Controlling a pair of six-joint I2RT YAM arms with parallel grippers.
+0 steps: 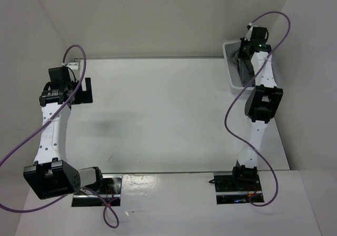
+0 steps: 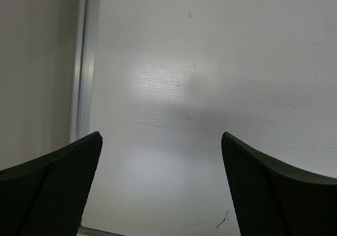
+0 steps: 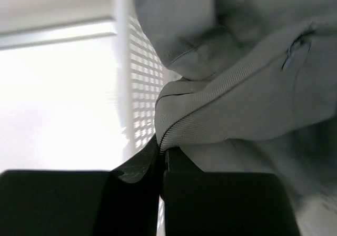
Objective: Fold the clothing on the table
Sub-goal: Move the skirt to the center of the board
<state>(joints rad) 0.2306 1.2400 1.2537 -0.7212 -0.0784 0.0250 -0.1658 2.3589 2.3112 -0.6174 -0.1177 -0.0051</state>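
Your right claw (image 3: 162,154) is clenched. As far as its wrist view shows, the tips pinch a rolled edge of the clothing (image 3: 237,109) just where the fabric meets them. The clothing lies bunched in the basket (image 3: 142,83), pressed against its white mesh wall. From the top view, that basket sits at the far right corner of the bench (image 1: 168,115), with your right arm reaching over and down into it.

Your left claw (image 2: 160,136) is released, jaws wide apart, holding nothing. It hangs over bare bench near the far left edge, well apart from the basket.

I judge the task barely begun. Nothing lies on the bench, no fold is made, and the clothing has not yet left the basket. What is left is to lift it out, spread it flat and fold it.

The clothing looks soft, grey and matte, with a fine ribbed weave. It is crumpled into loose folds with a stitched hem showing, and its overall shape cannot be made out while it is bunched like this.
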